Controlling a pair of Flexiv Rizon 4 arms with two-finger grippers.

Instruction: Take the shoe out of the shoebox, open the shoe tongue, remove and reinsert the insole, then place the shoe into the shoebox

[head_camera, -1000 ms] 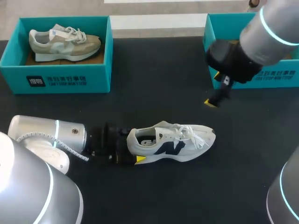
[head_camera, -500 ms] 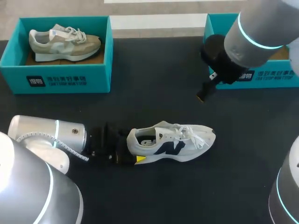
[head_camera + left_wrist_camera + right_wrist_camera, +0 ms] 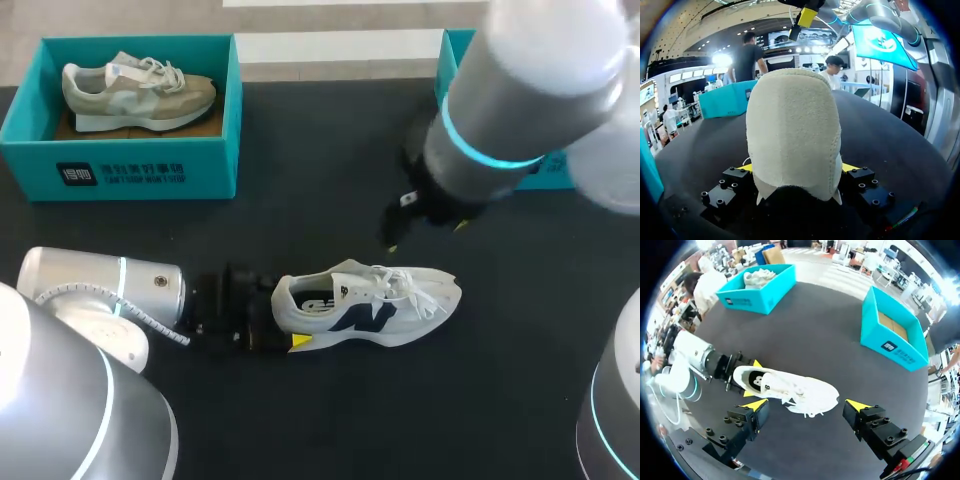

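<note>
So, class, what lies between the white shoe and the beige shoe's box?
Only bare black table separates the white shoe from that box, in the head view.

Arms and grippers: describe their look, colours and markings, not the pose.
The left arm and right arm have silver-grey rounded shells, a thin glowing cyan ring at the joints and black wrist sections. The left gripper and right gripper have black blocky fingers studded with screw heads, ending in bright yellow wedge tips. Red and green wires run beside the right one.

we're getting bright, even light from above on the dark table (image 3: 300,140), just a soft shadow hugging the white shoe (image 3: 365,305), and a pale sheen washing over the shell of our right arm (image 3: 530,90).
</note>
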